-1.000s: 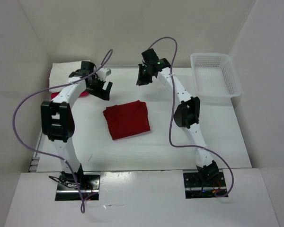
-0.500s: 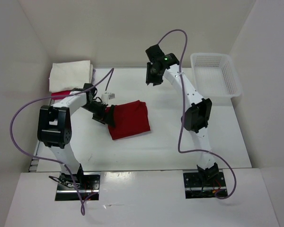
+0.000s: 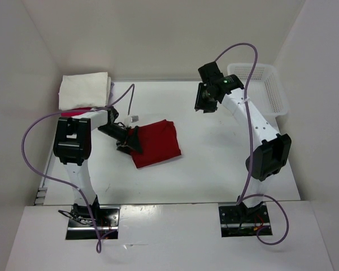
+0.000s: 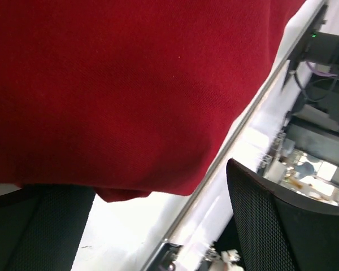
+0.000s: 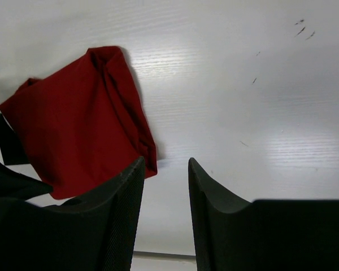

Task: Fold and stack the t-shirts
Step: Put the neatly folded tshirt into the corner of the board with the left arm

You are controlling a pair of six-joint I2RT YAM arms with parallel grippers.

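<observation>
Looking down, we see the dark red shirt [image 3: 156, 143] folded into a rough square on the table [image 3: 214, 164]. Our left gripper [image 3: 129, 143] gapes wide at its left edge, while our right gripper [image 3: 205, 105] hangs narrow and empty.

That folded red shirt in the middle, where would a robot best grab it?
Probably the left edge of the dark red shirt, coming in low from the left: it lies flat in folded layers, and the open left gripper is right there.
</observation>
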